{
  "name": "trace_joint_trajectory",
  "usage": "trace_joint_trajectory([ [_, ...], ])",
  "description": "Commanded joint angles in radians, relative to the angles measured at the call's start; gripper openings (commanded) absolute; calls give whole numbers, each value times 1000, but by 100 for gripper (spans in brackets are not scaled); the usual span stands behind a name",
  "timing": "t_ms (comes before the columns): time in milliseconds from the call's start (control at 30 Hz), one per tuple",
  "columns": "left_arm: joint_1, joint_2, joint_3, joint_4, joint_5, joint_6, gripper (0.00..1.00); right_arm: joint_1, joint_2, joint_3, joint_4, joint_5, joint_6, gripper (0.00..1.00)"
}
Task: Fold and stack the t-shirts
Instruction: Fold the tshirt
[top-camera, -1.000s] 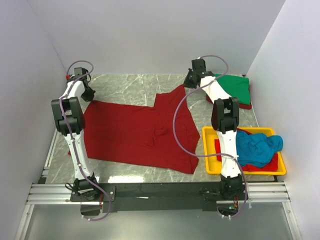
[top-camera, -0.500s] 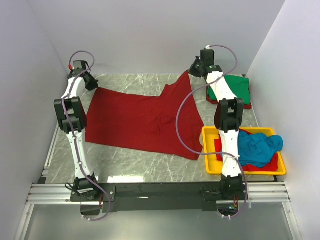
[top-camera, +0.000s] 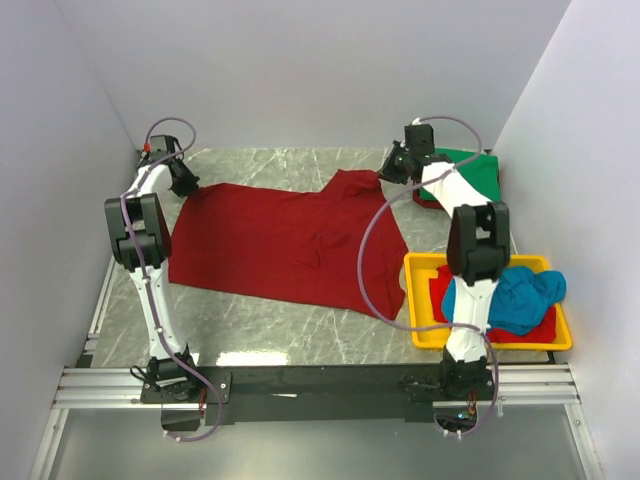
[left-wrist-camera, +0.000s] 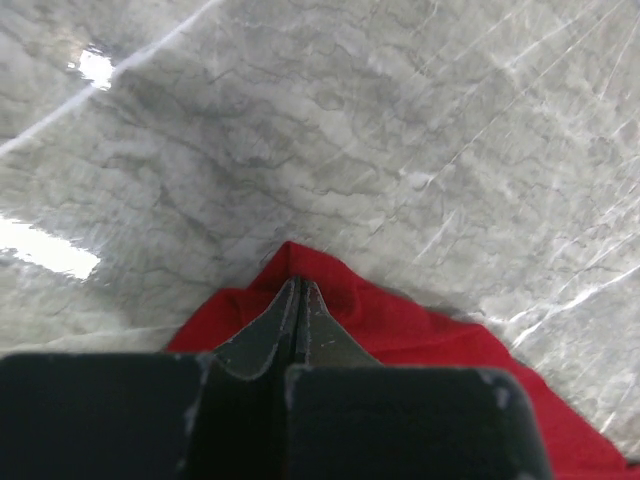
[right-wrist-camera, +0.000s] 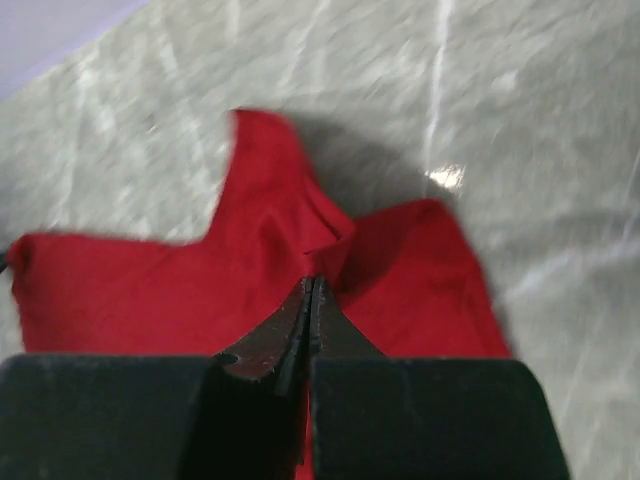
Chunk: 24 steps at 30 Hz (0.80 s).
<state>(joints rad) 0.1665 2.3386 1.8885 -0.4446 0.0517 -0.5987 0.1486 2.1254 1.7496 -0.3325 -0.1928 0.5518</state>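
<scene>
A dark red t-shirt (top-camera: 285, 245) lies spread on the marble table. My left gripper (top-camera: 188, 186) is shut on its far left corner; in the left wrist view the shut fingertips (left-wrist-camera: 297, 285) pinch red cloth (left-wrist-camera: 420, 330). My right gripper (top-camera: 383, 176) is shut on its far right corner; in the right wrist view the gripper (right-wrist-camera: 312, 282) holds a fold of the red cloth (right-wrist-camera: 150, 290). A folded green t-shirt (top-camera: 470, 175) lies at the back right on top of a red one. A teal blue t-shirt (top-camera: 515, 295) lies crumpled in the yellow tray.
The yellow tray (top-camera: 420, 300) stands at the right front and also holds red cloth (top-camera: 445, 298) under the teal shirt. White walls close in the table on the left, back and right. The arm bases stand at the near edge.
The right gripper raised its corner of the red shirt. The cloth now lies flatter and more stretched out.
</scene>
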Motion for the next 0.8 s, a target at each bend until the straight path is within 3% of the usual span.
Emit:
trace_joint_trajectory([
  [0, -1, -87, -9, 11, -42, 51, 0, 29, -180, -106, 92, -23, -10, 0],
  [367, -1, -188, -153, -20, -164, 63, 0, 111, -446, -468, 105, 15, 11, 0],
  [767, 37, -271, -250, -22, -179, 39, 0, 201, -668, -645, 55, 105, 94, 0],
])
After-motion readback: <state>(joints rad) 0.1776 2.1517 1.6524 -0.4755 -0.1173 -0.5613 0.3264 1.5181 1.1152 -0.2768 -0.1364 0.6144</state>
